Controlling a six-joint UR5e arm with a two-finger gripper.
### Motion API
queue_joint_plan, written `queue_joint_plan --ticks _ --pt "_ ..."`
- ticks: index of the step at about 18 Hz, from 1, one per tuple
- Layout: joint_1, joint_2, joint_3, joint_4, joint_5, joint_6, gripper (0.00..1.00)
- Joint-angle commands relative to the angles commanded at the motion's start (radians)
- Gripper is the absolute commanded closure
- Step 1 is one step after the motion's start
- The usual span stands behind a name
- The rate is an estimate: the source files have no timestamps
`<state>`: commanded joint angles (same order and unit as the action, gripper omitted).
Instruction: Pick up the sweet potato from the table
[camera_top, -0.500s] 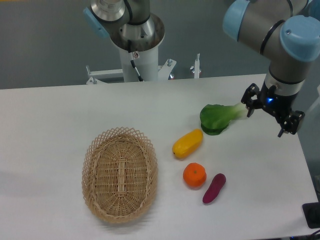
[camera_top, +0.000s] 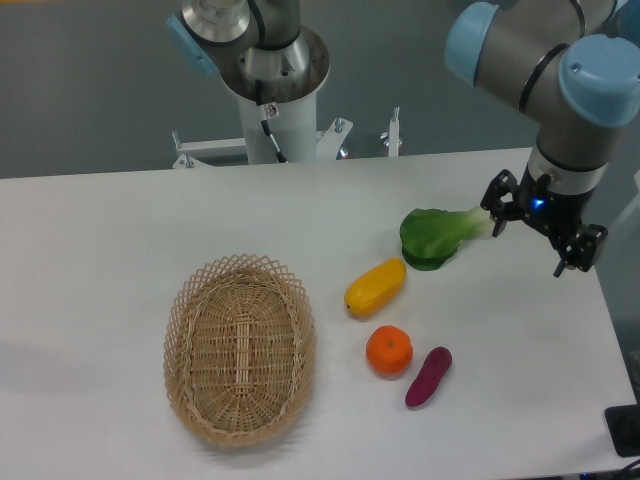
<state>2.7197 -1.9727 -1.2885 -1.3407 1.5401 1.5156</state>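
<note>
Almost nothing has changed in the last half second: the hand (camera_top: 541, 236) sits where it did before, with its two black fingers spread and nothing between them, and every item on the worktop (camera_top: 100, 230) lies where it did. The hand hangs over the right edge of the worktop at about three o'clock, just beside the pale stem of the leafy green vegetable (camera_top: 436, 235). The sweet potato (camera_top: 428, 376), a slim purple tuber, lies flat on the worktop at about five o'clock, tilted so its upper end points toward one o'clock, just beside the round orange (camera_top: 389, 351) but apparently not touching it. The yellow oblong fruit (camera_top: 376, 286) lies above the orange, and the oval wicker basket (camera_top: 240, 347) sits well apart at around seven o'clock. For the task this reads as the very start of the approach: the hand is well apart from the sweet potato and must travel toward five o'clock and descend. The orange crowding the tuber's left side could be nudged by a finger.
</note>
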Motion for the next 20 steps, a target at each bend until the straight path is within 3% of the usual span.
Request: queue_joint_plan --ticks 5,8,14,16,20 --pt "-0.021 -0.008 -0.008 0.009 -0.005 -0.035 0.0" --pt "-0.058 -0.04 -0.02 0.072 -0.005 -0.142 0.0" --pt "-0.11 -0.149 -0.02 0.179 -0.021 -0.182 0.0" --pt "-0.115 -0.192 -0.021 0.242 -0.022 -0.179 0.0" --pt "-0.12 -0.236 -0.025 0.271 -0.022 -0.178 0.0"
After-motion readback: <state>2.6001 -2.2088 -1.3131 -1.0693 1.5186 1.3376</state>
